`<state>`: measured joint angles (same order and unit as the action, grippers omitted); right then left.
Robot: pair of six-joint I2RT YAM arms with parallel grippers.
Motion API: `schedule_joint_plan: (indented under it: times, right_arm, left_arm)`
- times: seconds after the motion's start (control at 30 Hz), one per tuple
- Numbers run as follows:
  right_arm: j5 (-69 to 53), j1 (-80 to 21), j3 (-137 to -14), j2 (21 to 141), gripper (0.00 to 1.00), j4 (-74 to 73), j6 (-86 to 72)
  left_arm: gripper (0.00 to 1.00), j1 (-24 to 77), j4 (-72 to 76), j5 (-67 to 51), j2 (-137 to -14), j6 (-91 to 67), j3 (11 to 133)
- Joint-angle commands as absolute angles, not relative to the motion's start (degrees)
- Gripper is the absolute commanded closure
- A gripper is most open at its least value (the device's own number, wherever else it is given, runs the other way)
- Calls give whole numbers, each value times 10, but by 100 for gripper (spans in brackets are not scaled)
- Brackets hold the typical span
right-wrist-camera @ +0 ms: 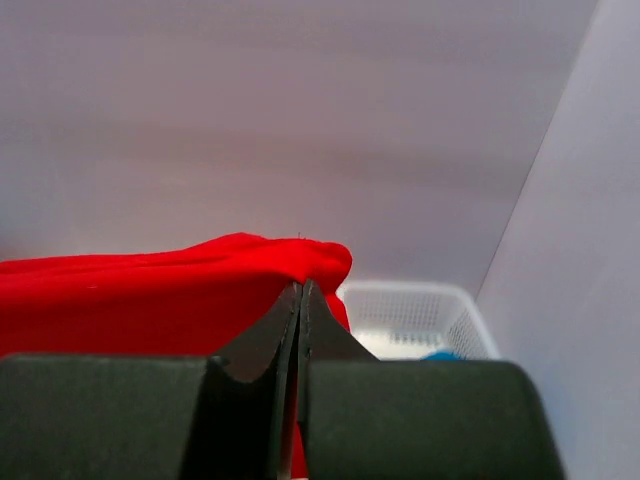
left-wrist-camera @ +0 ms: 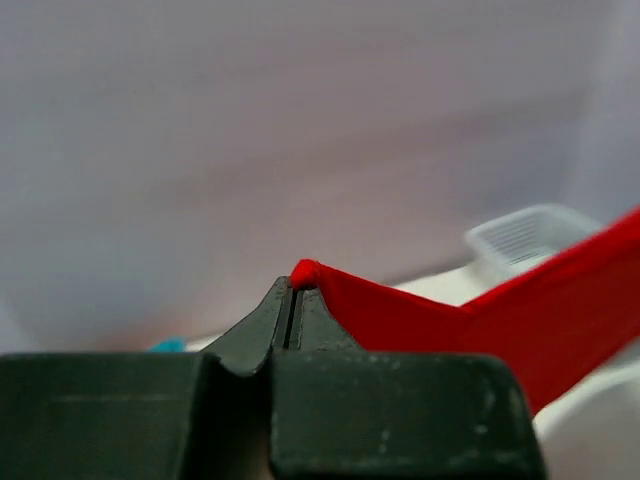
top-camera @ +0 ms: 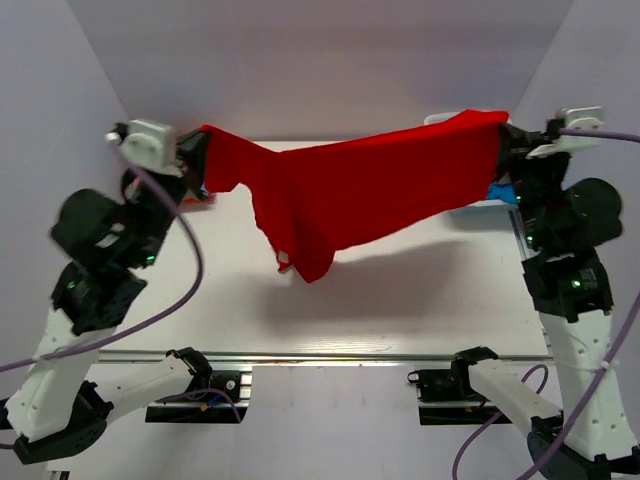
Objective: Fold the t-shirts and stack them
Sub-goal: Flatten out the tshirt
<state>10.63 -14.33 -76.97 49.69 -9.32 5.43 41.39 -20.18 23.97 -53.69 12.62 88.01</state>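
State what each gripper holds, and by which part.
Both hold the red t-shirt, stretched in the air between them: the left gripper pinches one end's edge, the right gripper the opposite end's bunched edge.

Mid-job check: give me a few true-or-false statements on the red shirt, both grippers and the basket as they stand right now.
1. The red t-shirt hangs in the air, stretched between the two grippers. True.
2. The left gripper is open and empty. False: it is shut on a corner of the red t-shirt.
3. The right gripper is shut on the red t-shirt. True.
4. The white mesh basket sits between the arm bases. False: it stands at the far right, beyond the right gripper.
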Motion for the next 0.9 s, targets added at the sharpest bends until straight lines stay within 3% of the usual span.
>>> schedule_joint_plan:
  times: [0.0, 0.27, 0.53, 0.73, 0.87]
  right_arm:
    - [108, -141, -844, 479, 100, -110, 86]
    - [23, -141, -974, 431, 100, -168, 112]
    - [-53, -140, -1014, 375, 100, -194, 123]
    - [-88, -141, -1013, 372, 100, -189, 98]
    - [-82, -139, -946, 384, 100, -170, 77]
  left_arm:
    - [100, 410, -232, 79, -507, 132, 944]
    - [100, 410, -315, -22, -506, 151, 1121]
    - [100, 404, -373, -89, -531, 156, 1287]
    - [100, 399, -359, -101, -543, 163, 1298]
    - [100, 399, -352, -70, -565, 181, 1246]
